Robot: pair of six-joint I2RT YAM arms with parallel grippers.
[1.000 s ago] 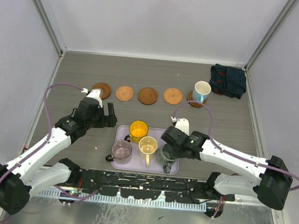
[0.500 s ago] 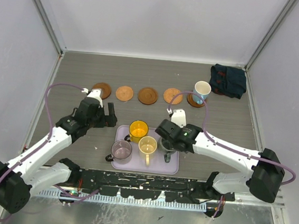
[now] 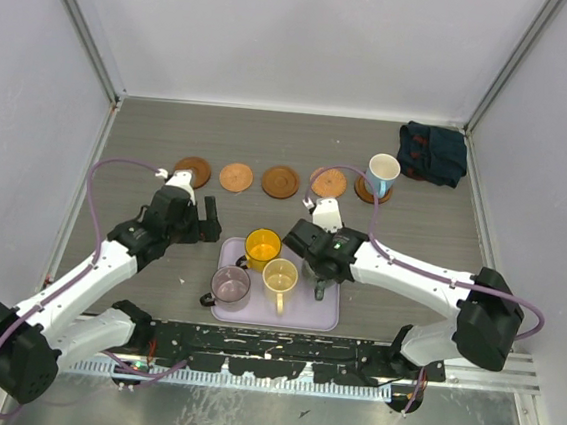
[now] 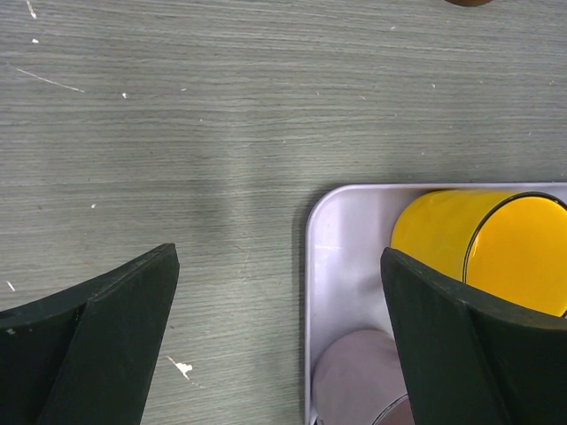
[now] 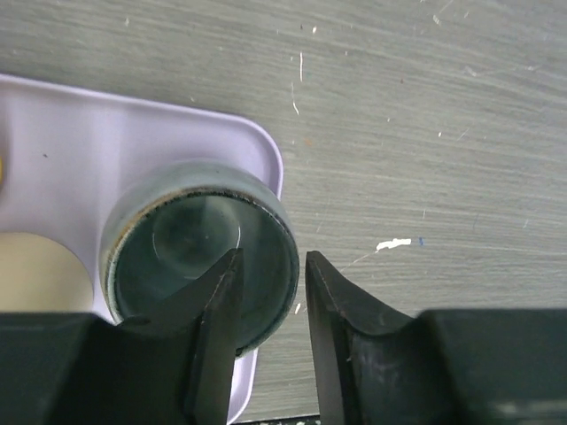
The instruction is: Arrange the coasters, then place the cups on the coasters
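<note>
Here, the left tool point(image 4: 279, 266) hangs wide open over the bench point(image 3: 151, 129), just beside the lavender tray point(image 3: 326, 317). Its wrist view cuts off the yellow cup point(image 3: 262, 245). From above, the right arm mostly hides the grey-green cup point(image 5: 195, 243) on the tray's right side. The right tool point(image 5: 273, 258) straddles its rim, narrowly parted, not clamping. Five ringed brown coasters point(image 3: 280, 181) line the far bench, the rightmost partly under a light-blue cup point(image 3: 383, 170).
</note>
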